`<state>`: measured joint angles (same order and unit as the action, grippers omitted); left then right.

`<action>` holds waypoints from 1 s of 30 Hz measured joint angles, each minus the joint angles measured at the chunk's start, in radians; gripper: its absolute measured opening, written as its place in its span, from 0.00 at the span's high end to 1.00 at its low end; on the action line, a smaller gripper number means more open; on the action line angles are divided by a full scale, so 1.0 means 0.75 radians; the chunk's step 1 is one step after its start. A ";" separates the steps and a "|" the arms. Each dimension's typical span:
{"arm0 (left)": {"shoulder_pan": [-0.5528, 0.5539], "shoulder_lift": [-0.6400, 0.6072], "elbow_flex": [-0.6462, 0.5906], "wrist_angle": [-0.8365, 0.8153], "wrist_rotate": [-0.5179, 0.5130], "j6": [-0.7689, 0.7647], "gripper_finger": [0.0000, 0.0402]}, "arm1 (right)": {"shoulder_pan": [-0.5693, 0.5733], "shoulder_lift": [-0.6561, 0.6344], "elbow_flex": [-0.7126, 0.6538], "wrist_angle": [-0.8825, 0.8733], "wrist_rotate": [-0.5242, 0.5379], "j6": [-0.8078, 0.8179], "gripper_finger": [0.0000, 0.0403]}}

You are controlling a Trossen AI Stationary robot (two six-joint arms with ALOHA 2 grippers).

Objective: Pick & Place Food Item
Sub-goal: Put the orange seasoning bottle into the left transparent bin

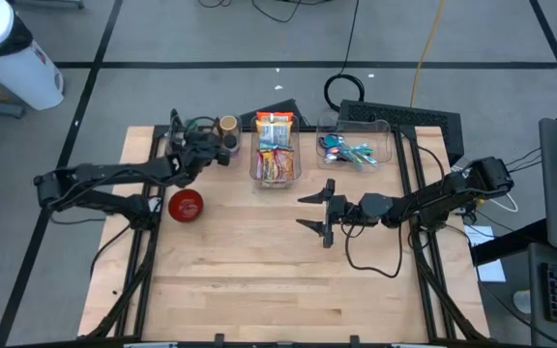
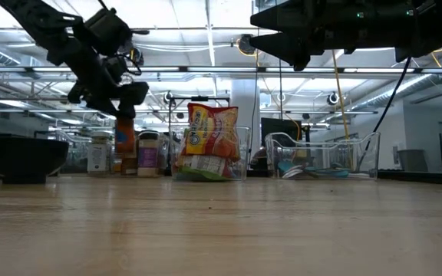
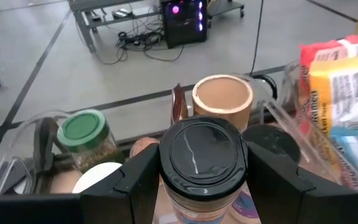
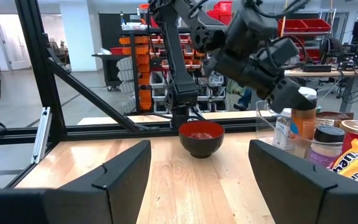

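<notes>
Nearest the left wrist camera, a black-lidded jar (image 3: 202, 163) sits squarely between the left gripper's (image 1: 222, 145) two dark fingers (image 3: 132, 183), which press its sides; the jaws are clenched on the jar just under the lid, probably so the lid rim keeps it from slipping. In the low view an orange-labelled jar (image 2: 125, 136) hangs beneath that gripper, raised above its neighbours, so it appears lifted out of the cluster of spice jars (image 2: 121, 153) at the table's far left corner. Around it stand a tan-lidded jar (image 3: 222, 99) and a green-lidded jar (image 3: 84, 134), packed close. A red bowl (image 1: 186, 204) lies on the wooden table (image 1: 259, 280) just near the left arm, likely the drop point, though that is a guess. The right gripper (image 1: 319, 216) hovers mid-table, fingers spread wide and holding nothing, apparently waiting. A clear bin of snack packets (image 1: 276, 155) and a second clear bin (image 1: 361, 147) of small items stand along the far edge. Hard to make out: the held jar's label and contents, whether its base has fully cleared the table, and what the second bin holds. A snack bag (image 3: 344, 106) is cut off at the frame edge.
</notes>
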<state>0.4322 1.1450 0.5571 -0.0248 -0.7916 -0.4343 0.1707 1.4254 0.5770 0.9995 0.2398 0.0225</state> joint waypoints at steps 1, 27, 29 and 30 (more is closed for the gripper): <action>0.003 0.016 0.000 0.002 -0.002 -0.010 0.49 | 0.000 0.000 0.000 0.000 0.000 0.000 0.35; 0.035 0.297 0.002 0.051 -0.026 -0.230 0.49 | 0.000 0.000 0.000 -0.003 -0.001 0.000 0.35; 0.035 0.305 0.002 0.055 -0.030 -0.239 0.49 | 0.000 0.000 0.000 -0.003 -0.001 0.000 0.35; 0.035 0.307 0.002 0.057 -0.032 -0.239 0.49 | 0.000 0.000 0.000 -0.003 -0.001 0.000 0.35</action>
<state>0.4587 1.3755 0.5587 0.0180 -0.8156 -0.6138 0.1707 1.4254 0.5770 0.9969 0.2394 0.0227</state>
